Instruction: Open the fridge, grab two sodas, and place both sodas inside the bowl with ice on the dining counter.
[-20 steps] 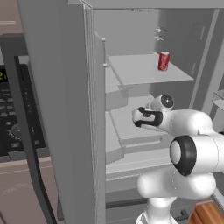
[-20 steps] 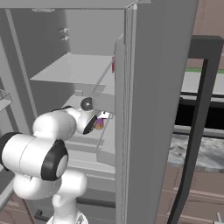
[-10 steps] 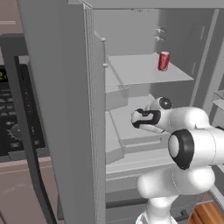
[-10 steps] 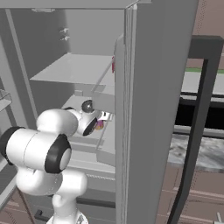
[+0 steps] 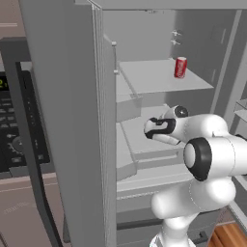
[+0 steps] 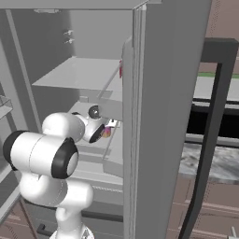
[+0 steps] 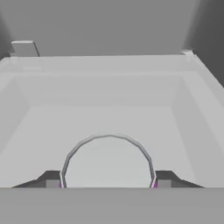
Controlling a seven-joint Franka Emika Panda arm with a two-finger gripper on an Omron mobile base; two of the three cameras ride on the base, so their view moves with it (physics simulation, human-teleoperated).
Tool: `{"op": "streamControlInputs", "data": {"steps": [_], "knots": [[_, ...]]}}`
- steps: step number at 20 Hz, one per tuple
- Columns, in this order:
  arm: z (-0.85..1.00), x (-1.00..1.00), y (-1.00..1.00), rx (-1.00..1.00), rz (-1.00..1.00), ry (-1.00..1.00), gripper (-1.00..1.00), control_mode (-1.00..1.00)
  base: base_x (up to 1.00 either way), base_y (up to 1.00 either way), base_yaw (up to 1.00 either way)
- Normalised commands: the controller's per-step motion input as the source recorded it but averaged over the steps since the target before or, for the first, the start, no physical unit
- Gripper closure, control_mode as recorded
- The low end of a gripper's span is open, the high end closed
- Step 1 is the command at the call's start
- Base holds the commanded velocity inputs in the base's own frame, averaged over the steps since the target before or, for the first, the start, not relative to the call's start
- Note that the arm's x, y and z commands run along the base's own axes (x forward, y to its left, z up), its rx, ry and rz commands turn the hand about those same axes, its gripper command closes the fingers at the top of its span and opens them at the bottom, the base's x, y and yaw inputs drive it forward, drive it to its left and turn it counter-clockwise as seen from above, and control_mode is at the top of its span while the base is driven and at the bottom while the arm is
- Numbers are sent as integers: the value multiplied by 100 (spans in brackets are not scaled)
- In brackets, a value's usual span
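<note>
Gripper (image 7: pixel 108 184) sits down over the purple soda (image 7: pixel 108 162), w/ the can's pale round top between the two fingertips (image 7: pixel 51 180), one at 9 o'clock and one at 3 o'clock of the rim. Purple slivers show right at both pads, so the jaws look closed in narrow against the can sides; whether it's a firm hold or just contact, can't tell. Approach is from above, prob. because the can stands upright in a walled shelf bin (image 7: pixel 109 94).

From the right base view, gripper (image 6: pixel 110 129) is on the middle level of the fridge (image 6: pixel 154 93), w/ a bit of magenta can (image 6: pixel 107 133) at its tip. Fridge doors hang open, so step one is done. Left base view has the hand (image 5: pixel 157 129) reaching in toward 11 o'clock from the arm's big joint.

Red soda (image 5: pixel 180 67) stands upright on the upper shelf (image 5: pixel 159 77), at 1 o'clock of the hand, well apart, untouched.

Judgement: first can is being picked; next calls for a straight lift clear of the bin wall before backing out. Risk: can slips or tips if the squeeze is off-centre.
</note>
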Motion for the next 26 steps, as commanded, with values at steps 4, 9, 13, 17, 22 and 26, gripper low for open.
{"op": "streamControlInputs", "data": {"steps": [4,9,13,17,22,26], "knots": [[-10,0,0,-1,0,0,100,-100,0,0,0],[-10,0,0,0,0,0,100,-100,0,0,0],[-5,-3,0,0,0,0,100,-100,0,0,0],[-2,-13,0,0,0,0,100,-100,0,0,0],[0,-34,0,0,0,0,100,-100,0,0,0],[28,-50,0,0,0,0,100,-100,0,0,0]]}}
